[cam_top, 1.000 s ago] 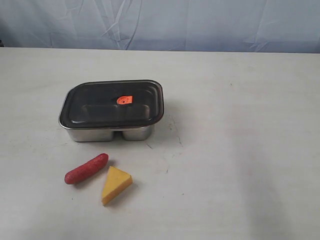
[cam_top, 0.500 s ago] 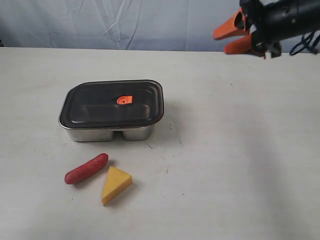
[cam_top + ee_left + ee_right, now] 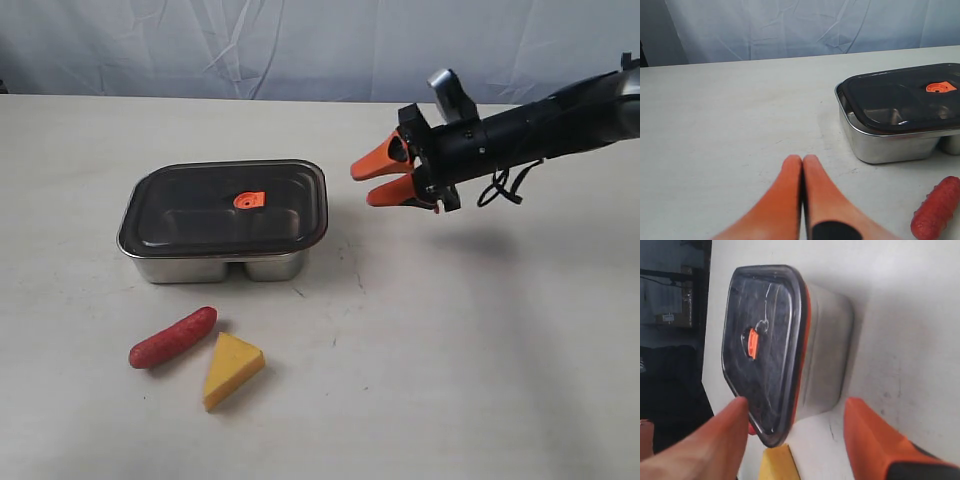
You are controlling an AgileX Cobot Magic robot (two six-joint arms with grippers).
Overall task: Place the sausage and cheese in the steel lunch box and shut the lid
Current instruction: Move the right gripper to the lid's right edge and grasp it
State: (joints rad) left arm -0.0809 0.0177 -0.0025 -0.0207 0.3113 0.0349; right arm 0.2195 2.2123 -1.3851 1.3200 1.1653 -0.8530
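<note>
Lid (image 3: 200, 215) covers the steel lunch box (image 3: 190, 268) just ahead of the right jaws, spread apart and empty; left jaws pressed together.

The lid (image 3: 200, 215) is seated on the steel lunch box (image 3: 215, 266), placed left of centre on the table (image 3: 450, 350). The sausage (image 3: 172, 337) is laid nearer, with the cheese (image 3: 232, 369) just beside it on the right.

Scanning as I go, and I can't read any writing anywhere: the lid (image 3: 200, 215) is plain dark plastic, its orange valve (image 3: 248, 201) has marks too small for me to make out, and the wall of the steel lunch box (image 3: 190, 268) shows no brand, number or label.
</note>
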